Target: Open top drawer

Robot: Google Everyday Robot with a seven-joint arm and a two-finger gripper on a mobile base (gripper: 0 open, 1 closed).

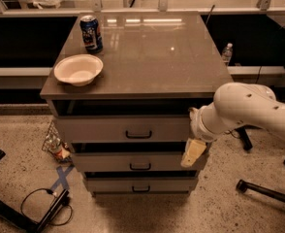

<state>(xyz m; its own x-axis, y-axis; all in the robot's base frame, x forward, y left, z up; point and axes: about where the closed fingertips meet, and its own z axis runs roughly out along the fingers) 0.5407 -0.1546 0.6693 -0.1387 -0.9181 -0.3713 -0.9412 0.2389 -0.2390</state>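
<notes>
The top drawer (108, 128) is the tallest grey front under the cabinet top, with a small dark loop handle (138, 135). A dark gap shows above its front panel. My gripper (193, 152) hangs from the white arm (244, 108) at the right end of the drawer fronts, a pale finger pointing down over the middle drawer (103, 163). It is to the right of the top drawer's handle and not touching it. The bottom drawer (113, 185) sits below.
A white bowl (78, 70) and a blue can (91, 33) stand on the cabinet top (157, 52) at the left. A water bottle (227, 53) stands behind on the right. Cables, blue tape and clutter lie on the floor at the left; chair legs (263, 191) at the right.
</notes>
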